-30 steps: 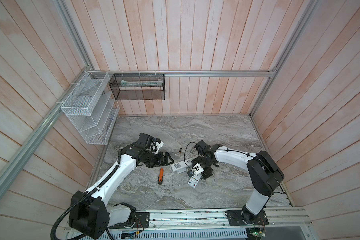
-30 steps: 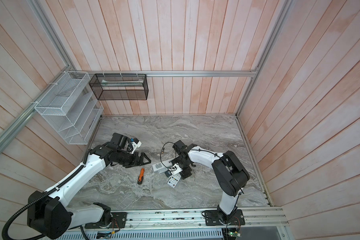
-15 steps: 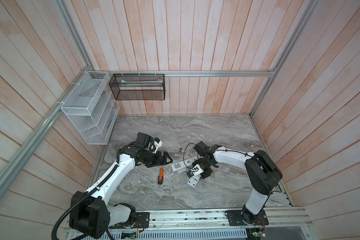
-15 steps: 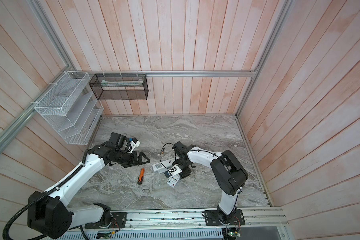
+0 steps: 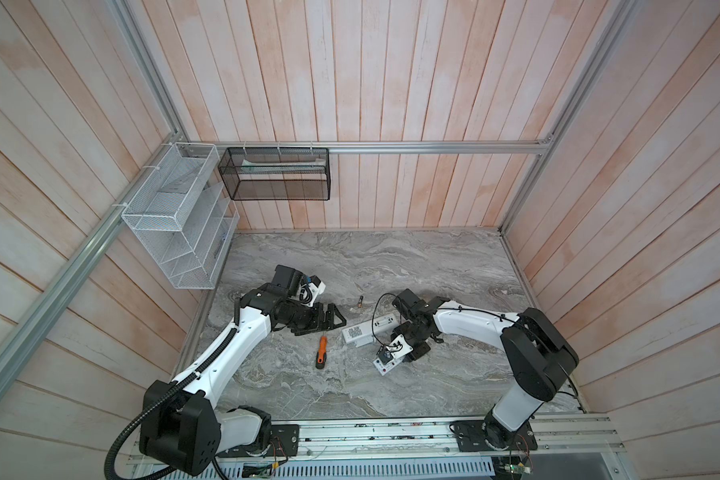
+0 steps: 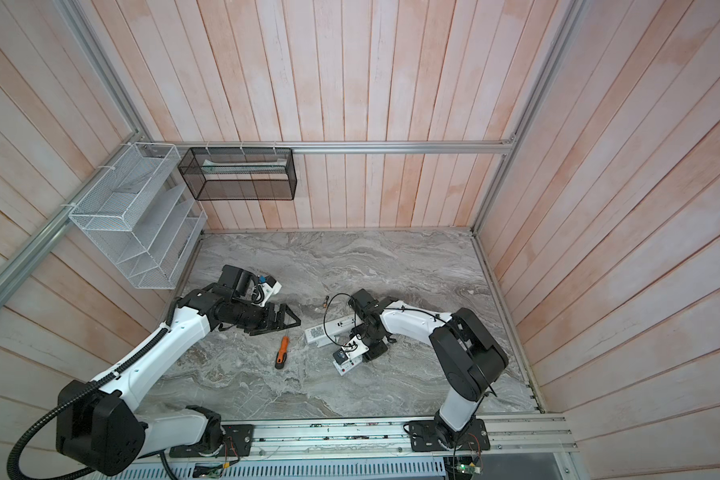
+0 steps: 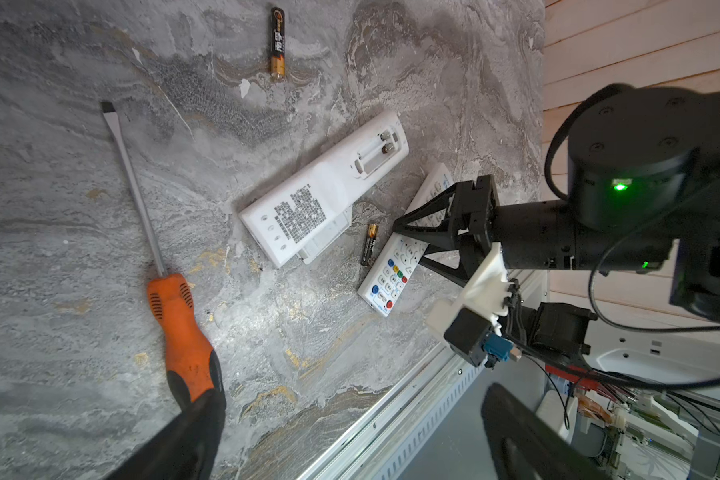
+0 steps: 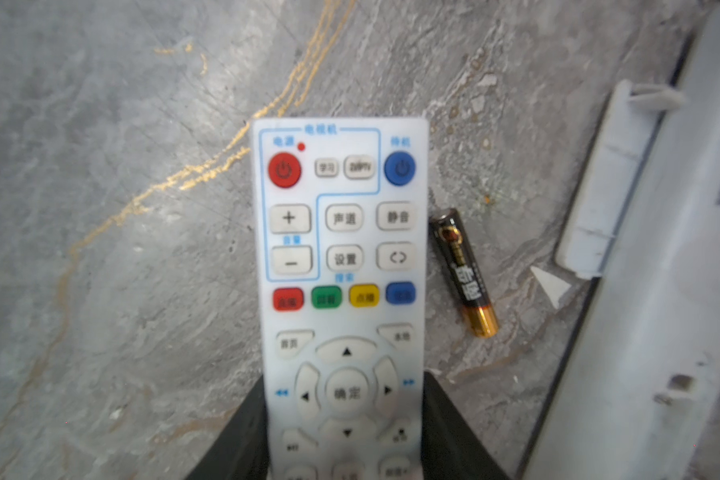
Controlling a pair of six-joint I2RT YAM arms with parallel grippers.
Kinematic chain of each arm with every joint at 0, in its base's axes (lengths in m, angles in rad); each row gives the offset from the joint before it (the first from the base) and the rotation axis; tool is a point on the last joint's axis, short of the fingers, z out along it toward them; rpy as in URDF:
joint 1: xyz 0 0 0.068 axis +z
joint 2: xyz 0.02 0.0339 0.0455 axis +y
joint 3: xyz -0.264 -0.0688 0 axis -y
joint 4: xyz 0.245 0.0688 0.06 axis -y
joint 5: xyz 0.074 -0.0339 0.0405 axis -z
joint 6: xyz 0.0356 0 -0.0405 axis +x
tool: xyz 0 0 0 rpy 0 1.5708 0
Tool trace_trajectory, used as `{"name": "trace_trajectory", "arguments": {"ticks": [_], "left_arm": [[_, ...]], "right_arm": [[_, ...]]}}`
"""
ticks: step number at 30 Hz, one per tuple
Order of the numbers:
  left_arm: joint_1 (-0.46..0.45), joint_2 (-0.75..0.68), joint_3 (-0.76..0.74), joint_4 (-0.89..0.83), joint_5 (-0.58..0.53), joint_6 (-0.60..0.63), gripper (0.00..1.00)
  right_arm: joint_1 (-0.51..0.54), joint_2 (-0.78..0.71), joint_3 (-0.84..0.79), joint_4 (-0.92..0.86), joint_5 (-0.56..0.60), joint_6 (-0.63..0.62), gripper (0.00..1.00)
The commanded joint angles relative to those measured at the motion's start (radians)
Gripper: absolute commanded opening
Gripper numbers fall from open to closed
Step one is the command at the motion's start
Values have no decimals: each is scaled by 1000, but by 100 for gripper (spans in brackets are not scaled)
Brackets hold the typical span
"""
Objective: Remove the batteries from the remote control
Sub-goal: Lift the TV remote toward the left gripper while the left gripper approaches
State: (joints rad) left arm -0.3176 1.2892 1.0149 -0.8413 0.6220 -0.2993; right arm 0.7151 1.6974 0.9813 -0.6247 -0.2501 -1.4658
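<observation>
Moved: right pincer (image 8: 345, 388) has drawn its jaws in over the last second and now straddles the buttoned remote (image 8: 341, 249); the left arm has scarcely shifted.
Right side: narrowed onto the buttoned remote, fingers (image 8: 449, 432) against both long edges at the arrow-key end. How firmly they bite I cannot tell.
Left side: left pincer (image 5: 336, 318) is spread wide and holds nothing, well above the table (image 5: 433, 266).
First cell: near battery (image 8: 464, 272) lies on the table just outside one right-pincer finger. It runs along the buttoned remote's edge, between it and the face-down remote (image 7: 308, 199).
Second cell: far battery (image 7: 277, 41) lies alone, near the left pincer's tips and well apart from the right pincer.
Opened unit: the bay (image 7: 377, 156) of the face-down remote looks empty; the loose cover (image 7: 325, 241) rests against its side.
Step, by my judgement: lift and turn the buttoned remote to reach its back, which is probably still loaded.
Handling: the remote is light, stiff, slick plastic, so grip across the long edges near mid-length to stop it pivoting. The batteries are small, hard and smooth and will roll, so pinch them across the barrel.
Idle tool: screwdriver (image 7: 179, 324) lies beside the left pincer.
</observation>
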Motion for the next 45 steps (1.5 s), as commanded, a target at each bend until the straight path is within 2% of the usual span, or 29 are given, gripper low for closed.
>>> {"name": "trace_trajectory", "arguments": {"ticks": [1,6,11,16,19,22,27,33,36,38,43,45], "left_arm": [[5,3,-2,-4,12,7,99],[9,-1,16,-12,-4,7,99],[21,-10,44,-13,-8,-5,100],[57,-19,72,64,107,-107,100],[58,-18,68,186,222,-226,100],[58,-9,53,313,314,-347,100],[29,11,73,408,373,-437,100],[-63,72,105,356,338,-405,99],[-81,82,96,358,324,-415,87],[-81,82,89,360,315,-424,73],[-86,84,88,366,294,-438,66],[-89,85,91,367,291,-441,55]], "right_arm": [[12,-29,-6,-23,14,4,46],[30,-75,39,-49,-27,66,44],[33,-176,70,-16,-121,239,44],[33,-300,66,191,-108,647,44],[35,-329,78,259,-88,833,43],[41,-334,102,264,-56,939,43],[64,-344,126,234,9,978,43],[80,-368,136,237,32,1004,43],[90,-369,146,226,39,1002,43],[98,-370,147,220,38,999,43],[110,-370,154,206,42,983,43],[115,-369,156,201,42,973,43]]}}
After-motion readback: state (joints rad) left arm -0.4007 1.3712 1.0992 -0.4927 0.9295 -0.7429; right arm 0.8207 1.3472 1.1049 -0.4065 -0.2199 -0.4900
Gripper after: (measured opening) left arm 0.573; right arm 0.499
